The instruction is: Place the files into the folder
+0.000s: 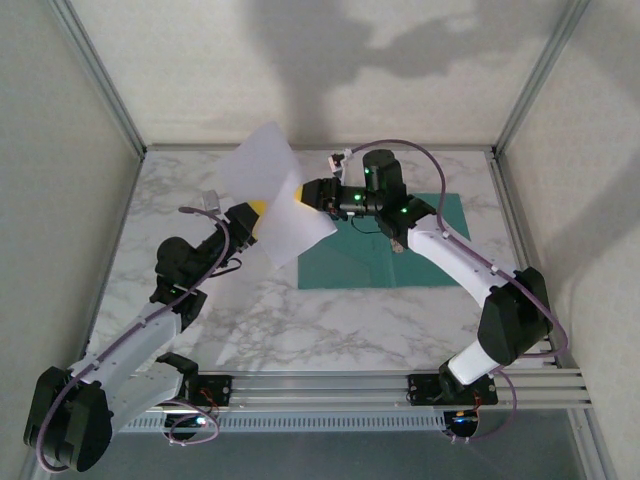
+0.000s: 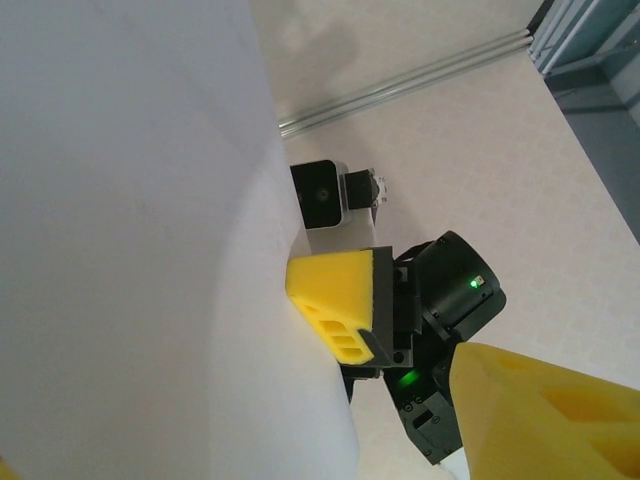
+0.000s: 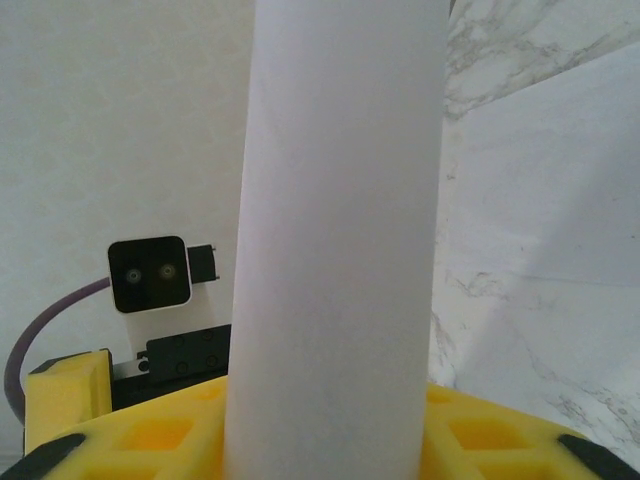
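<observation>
Holding thin white paper sheet [image 1: 265, 170] in right gripper [image 1: 299, 198]; left gripper [image 1: 256, 210] open. Close it, then lay onto flat teal card folder [image 1: 360, 268].

My left arm [image 1: 150, 335] and right arm [image 1: 455, 255] are white shells between black joint housings, each trailed by a looping purple cable [image 1: 400, 145]. Small green lights [image 1: 403, 210] glow near the right wrist. The left gripper [image 1: 260, 212] and right gripper [image 1: 298, 198] have blocky yellow fingers [image 2: 335, 300] with recessed pockets.
</observation>
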